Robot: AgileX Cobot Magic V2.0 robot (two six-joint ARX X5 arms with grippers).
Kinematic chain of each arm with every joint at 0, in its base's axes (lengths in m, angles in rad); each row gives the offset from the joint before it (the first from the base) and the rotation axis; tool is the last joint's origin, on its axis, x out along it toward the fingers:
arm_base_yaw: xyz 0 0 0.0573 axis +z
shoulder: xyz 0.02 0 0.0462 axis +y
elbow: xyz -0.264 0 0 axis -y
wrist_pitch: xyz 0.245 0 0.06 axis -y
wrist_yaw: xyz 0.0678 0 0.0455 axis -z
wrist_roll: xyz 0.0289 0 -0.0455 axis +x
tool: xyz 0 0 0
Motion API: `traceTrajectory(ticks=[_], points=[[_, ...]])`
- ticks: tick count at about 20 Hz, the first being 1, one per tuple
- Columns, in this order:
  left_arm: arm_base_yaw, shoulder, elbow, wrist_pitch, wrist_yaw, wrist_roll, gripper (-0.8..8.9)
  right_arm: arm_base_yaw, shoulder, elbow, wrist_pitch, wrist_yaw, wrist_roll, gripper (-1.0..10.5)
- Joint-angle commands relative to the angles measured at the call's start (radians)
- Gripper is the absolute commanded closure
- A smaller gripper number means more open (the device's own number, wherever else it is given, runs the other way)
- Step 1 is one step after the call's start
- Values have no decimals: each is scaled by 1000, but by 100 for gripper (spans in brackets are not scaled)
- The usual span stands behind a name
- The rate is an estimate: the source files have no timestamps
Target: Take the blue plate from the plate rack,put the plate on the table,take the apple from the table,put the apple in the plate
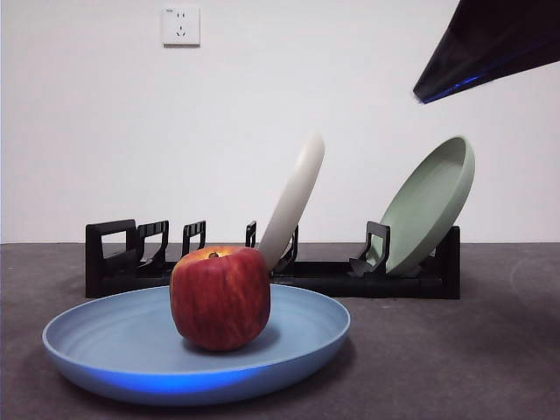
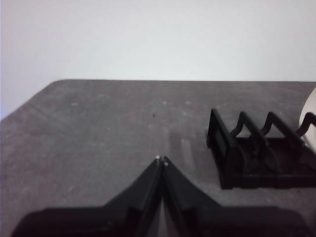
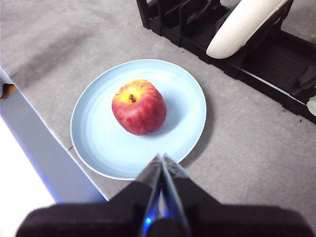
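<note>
Right gripper (image 3: 162, 157) hung high to the right of the blue plate (image 3: 98, 143), jaws pressed together, empty; the apple (image 3: 139, 107) sat upright in it, near the plate rack (image 3: 276, 59).

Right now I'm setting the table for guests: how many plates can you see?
3: the blue plate on the table under the apple; the cream plate and green plate in the rack.

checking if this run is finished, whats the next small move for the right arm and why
Probably just lift the right gripper up and away to rest. The apple already sits upright in the blue plate, which lies flat on the table in front of the plate rack. The right gripper's jaws are shut on nothing high to the right of the plate's rim, and the left gripper moves shut elsewhere.
</note>
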Motion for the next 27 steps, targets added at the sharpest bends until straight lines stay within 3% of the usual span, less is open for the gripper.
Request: traceTrajectory(ticks=[1,9,27], points=[[15,-24,-49,24,1,-23,816,0,-1,-5,6,-1,10,946],[26,-24,-79,-49,3,-33,816,0,-1,-5,6,-1,10,946],[26,-23,-79,-44,-1,-33,816,0,-2,-5,-36,0,1,946]])
